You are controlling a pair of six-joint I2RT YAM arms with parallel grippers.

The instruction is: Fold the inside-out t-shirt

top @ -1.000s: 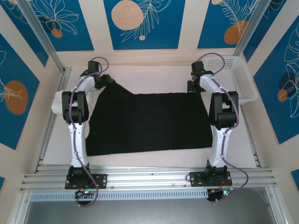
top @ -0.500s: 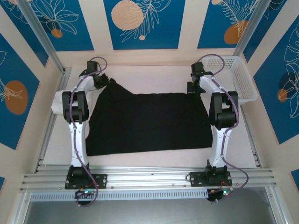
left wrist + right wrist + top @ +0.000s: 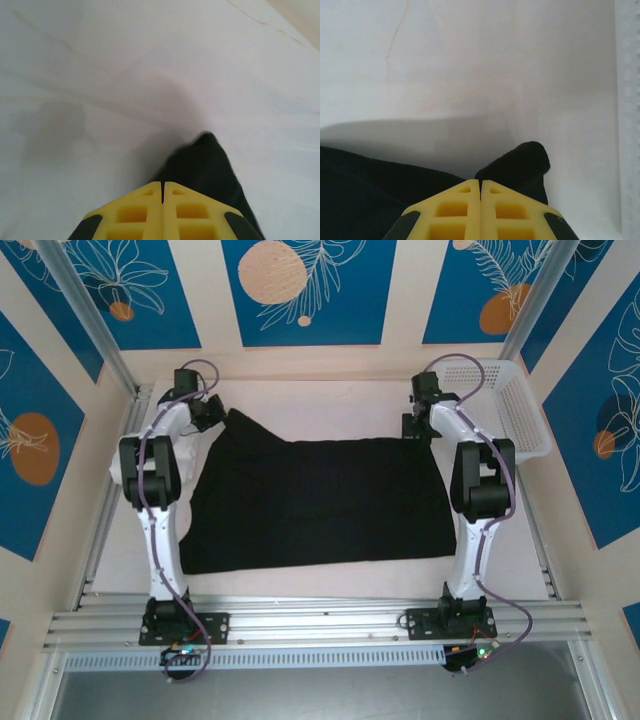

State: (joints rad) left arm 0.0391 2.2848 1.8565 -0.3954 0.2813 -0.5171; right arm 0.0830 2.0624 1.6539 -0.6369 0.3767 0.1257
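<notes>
My left gripper (image 3: 162, 186) is just now clamping onto the black t-shirt (image 3: 320, 500), joining my right gripper (image 3: 480, 183) that's pinching its own corner, so the fold's getting going.

t-shirt (image 3: 320, 500), overhead view: left and right edges partly hidden behind the two arms.
t-shirt corner, left wrist view: runs under the left gripper (image 3: 162, 184); cut off at the bottom edge.
t-shirt, right wrist view: cut off left and bottom; partly hidden under the right gripper (image 3: 480, 181).
basket (image 3: 631, 100), right wrist view: blurred, cut off at the right edge.
fingertips, overhead view: too small to tell.
</notes>
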